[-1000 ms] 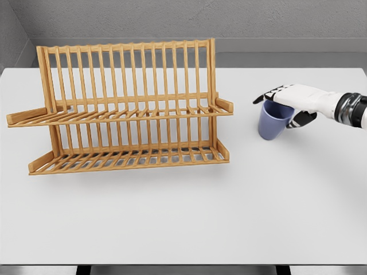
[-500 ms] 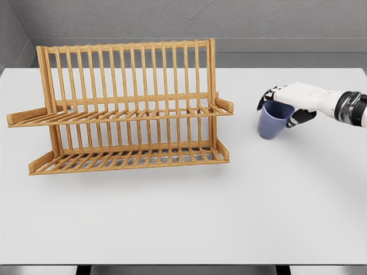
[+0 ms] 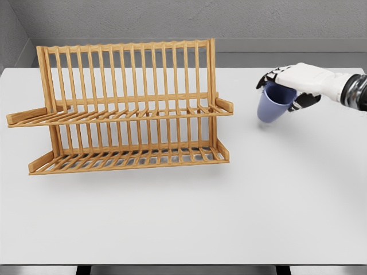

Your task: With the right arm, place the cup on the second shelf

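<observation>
Head view, right hand (image 3: pixel 293 86) gripping smooth tapered blue cup (image 3: pixel 273 105), slatted wooden rack (image 3: pixel 123 109) on white table (image 3: pixel 229 212)

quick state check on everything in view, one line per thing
cup: gripped at its rim, tilted, lifted off the table
right robot hand: shut on the cup
rack: upright, both shelves empty
table: bare apart from the rack
left robot hand: not in view

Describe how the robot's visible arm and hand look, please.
Only the right arm shows. Its hand has a smooth white shell over the back, with black parts at the fingers and the underside. At the wrist sits a dark, glossy metallic ring. No cables or markings are visible.
</observation>
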